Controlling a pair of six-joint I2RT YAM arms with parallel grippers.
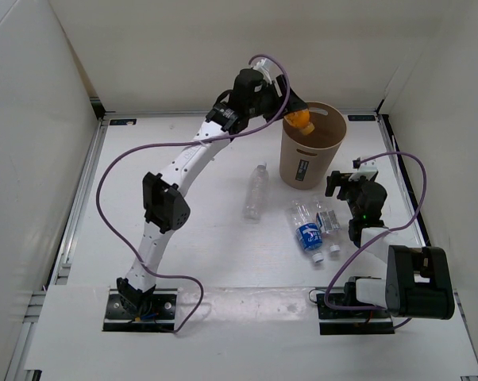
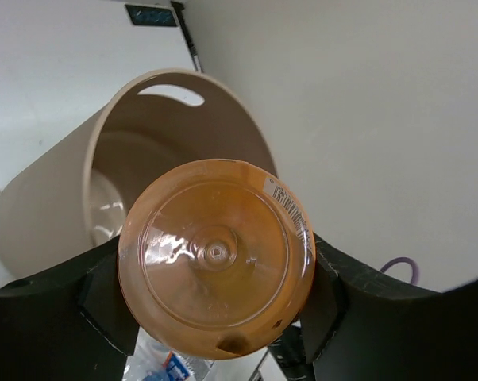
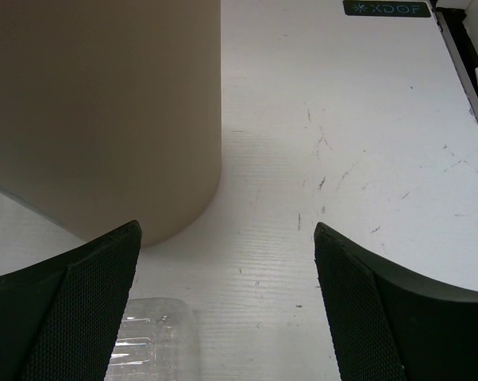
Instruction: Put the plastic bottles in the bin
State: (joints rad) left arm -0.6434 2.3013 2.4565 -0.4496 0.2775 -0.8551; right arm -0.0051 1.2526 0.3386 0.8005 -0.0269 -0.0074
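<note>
The orange bottle (image 1: 301, 121) is gripped by the left gripper (image 1: 291, 113) over the mouth of the bin (image 1: 322, 163). The right gripper (image 3: 227, 309) is held wide apart and empty beside the bin's wall. The slim clear bottle (image 1: 256, 190), blue-labelled bottle (image 1: 306, 226) and short clear bottle (image 1: 328, 221) are left lying on the table (image 1: 207, 262).

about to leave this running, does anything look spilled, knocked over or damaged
Nothing looks spilled or damaged. The slim clear plastic bottle, the clear blue-labelled bottle and the short clear bottle lie on their sides on the white table. The tan round bin stands upright; the left gripper holds the orange plastic bottle above its rim.
</note>
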